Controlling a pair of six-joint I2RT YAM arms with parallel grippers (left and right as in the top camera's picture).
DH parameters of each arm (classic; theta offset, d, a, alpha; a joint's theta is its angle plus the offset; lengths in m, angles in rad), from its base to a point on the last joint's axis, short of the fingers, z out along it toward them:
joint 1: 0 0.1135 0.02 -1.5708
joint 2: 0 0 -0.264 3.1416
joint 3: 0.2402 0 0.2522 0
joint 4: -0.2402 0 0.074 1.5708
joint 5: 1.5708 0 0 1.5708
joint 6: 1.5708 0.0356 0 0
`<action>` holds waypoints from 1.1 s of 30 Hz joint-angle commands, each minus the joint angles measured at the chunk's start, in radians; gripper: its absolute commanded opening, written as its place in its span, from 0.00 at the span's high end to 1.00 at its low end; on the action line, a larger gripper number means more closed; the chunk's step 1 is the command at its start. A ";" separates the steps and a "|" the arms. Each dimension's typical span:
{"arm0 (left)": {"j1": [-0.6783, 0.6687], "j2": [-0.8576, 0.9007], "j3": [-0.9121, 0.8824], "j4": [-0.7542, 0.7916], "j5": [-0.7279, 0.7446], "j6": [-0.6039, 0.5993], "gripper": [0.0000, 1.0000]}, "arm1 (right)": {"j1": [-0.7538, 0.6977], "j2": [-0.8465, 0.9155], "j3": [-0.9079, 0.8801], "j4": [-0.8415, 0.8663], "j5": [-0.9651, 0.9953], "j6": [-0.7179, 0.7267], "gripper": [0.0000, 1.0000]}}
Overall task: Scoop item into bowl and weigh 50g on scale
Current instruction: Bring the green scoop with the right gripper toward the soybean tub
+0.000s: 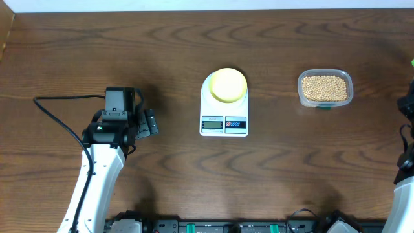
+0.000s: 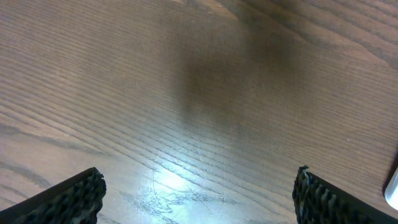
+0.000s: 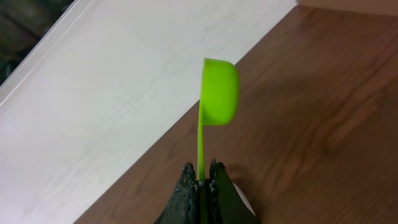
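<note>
Beans (image 1: 325,88) lie apart from right hand (image 3: 200,180) (pinching green scoop (image 3: 219,90)); left hand (image 2: 198,180) wide, empty.

table (image 1: 77,52): wood, visible grain, soft sheen | scale (image 1: 223,110): smooth white plastic | bowl (image 1: 228,85): pale yellow, matt | tub (image 1: 301,88): clear plastic | beans (image 1: 325,88): smooth, tan | scoop (image 3: 220,92): glossy green plastic | left fingers (image 2: 74,199): black, ribbed, matt

The left claw (image 2: 199,202) hangs over the brown desk (image 2: 186,93). Its two black ridged fingertips (image 2: 68,199) sit far apart in the lower corners, with only wood grain between them. A dark shadow (image 2: 217,81) lies above a pale glare patch (image 2: 171,180). A white sliver (image 2: 393,186) at the right edge is too small to identify.
</note>
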 commanded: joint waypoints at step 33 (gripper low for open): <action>0.006 0.001 0.008 0.108 0.202 0.005 0.02 | 0.245 -0.006 0.015 -0.004 -0.104 -0.316 0.99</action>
